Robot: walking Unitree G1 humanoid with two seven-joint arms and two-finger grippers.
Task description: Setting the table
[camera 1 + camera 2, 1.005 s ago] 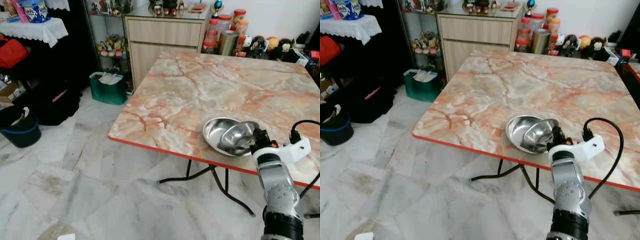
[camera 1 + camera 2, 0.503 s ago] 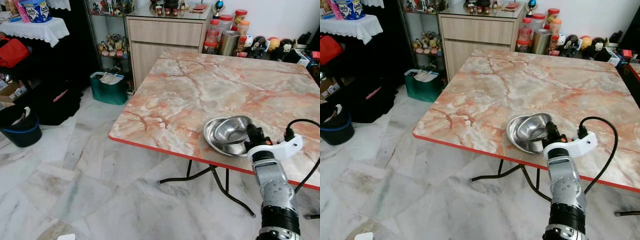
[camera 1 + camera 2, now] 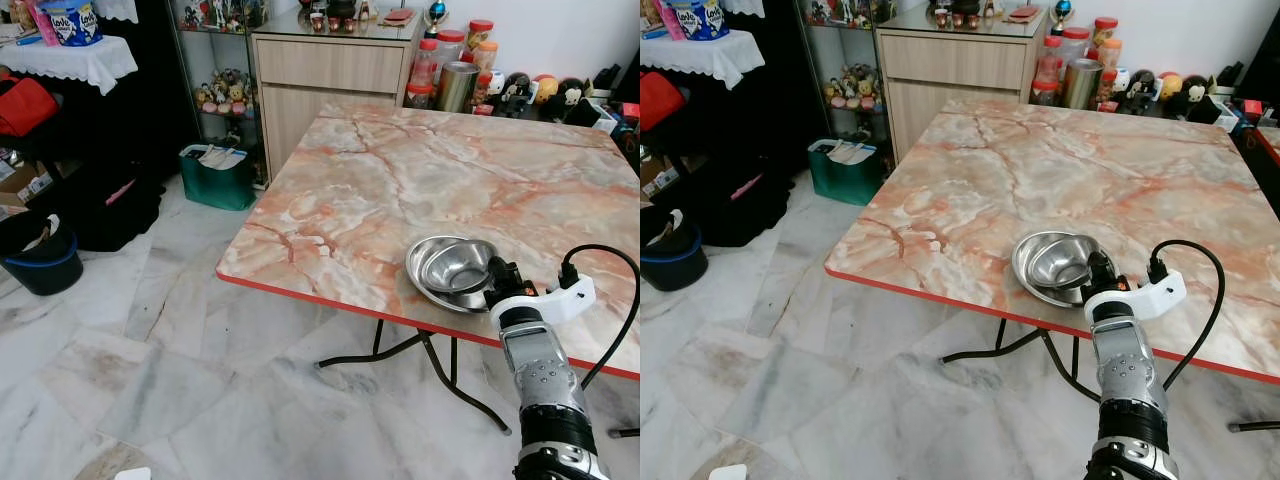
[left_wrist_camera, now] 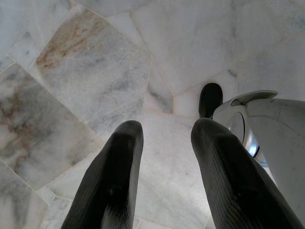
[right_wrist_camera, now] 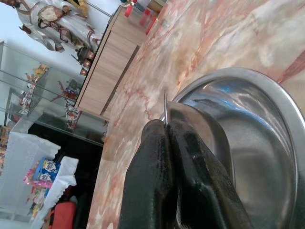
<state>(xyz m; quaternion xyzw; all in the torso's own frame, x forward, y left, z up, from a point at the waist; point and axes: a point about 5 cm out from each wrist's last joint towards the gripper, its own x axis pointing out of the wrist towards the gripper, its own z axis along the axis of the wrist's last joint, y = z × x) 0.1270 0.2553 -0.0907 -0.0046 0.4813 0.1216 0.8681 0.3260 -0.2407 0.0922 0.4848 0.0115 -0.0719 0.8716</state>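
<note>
Right gripper (image 3: 1099, 279) pinching small bowl (image 3: 458, 263) rim; bowl nested in big bowl (image 3: 425, 272) near table (image 3: 400, 170) edge. Settle it flat before you release. Left gripper (image 4: 164, 157) spread, idle above floor.

Two head cameras look forward and down, sharing the marble counter (image 3: 420, 180) and floor (image 3: 150, 340). Left wrist camera faces floor tiles closely; right wrist camera skims the counter.
</note>
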